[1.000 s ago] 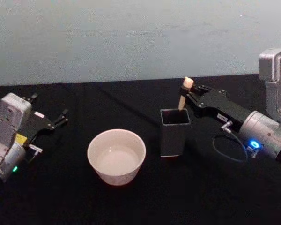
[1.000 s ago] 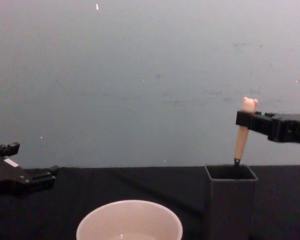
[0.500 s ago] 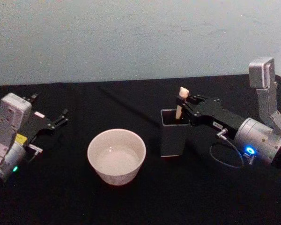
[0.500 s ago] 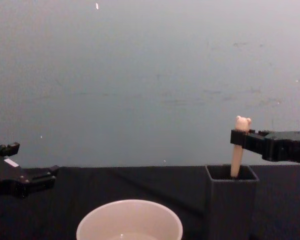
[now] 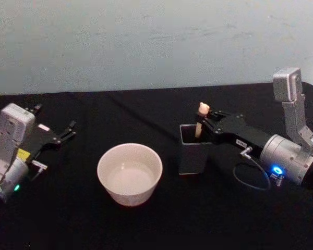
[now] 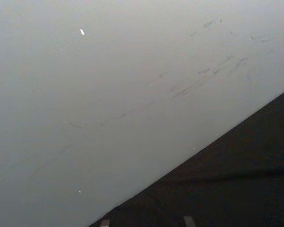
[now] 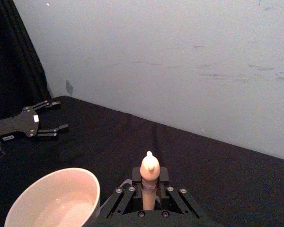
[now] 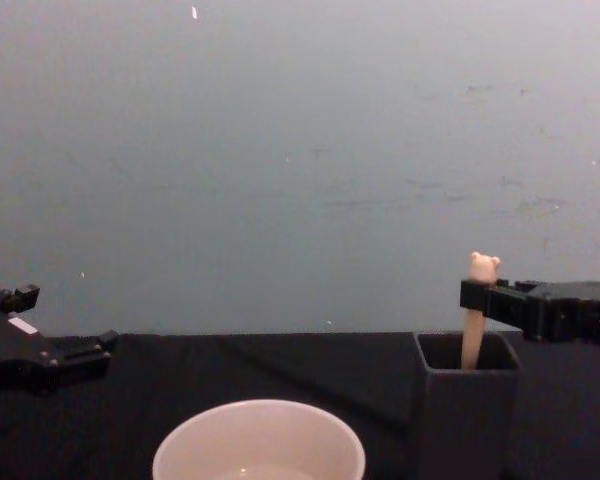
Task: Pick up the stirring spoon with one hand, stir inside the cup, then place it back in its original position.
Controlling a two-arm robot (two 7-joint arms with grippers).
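Observation:
The stirring spoon (image 5: 200,122) stands upright in the dark grey square holder (image 5: 193,156), its original position. Its bear head (image 8: 483,266) and part of the beige handle rise above the rim; the bowl is hidden inside. My right gripper (image 5: 202,125) is shut on the handle just below the bear head, right above the holder's (image 8: 466,405) opening. From the right wrist, the spoon (image 7: 149,175) sits clamped in the right gripper (image 7: 150,191). The cream-white cup (image 5: 129,173) stands to the left of the holder. My left gripper (image 5: 55,125) rests open at the table's far left.
Black cloth covers the table (image 5: 161,224), and a pale wall rises behind it. A thin cable loop (image 5: 250,177) hangs under my right arm's wrist. The cup (image 8: 259,440) stands about a hand's width from the holder.
My right gripper has come down and slightly leftward with the spoon. More of the handle has sunk into the holder. The left arm has not moved.

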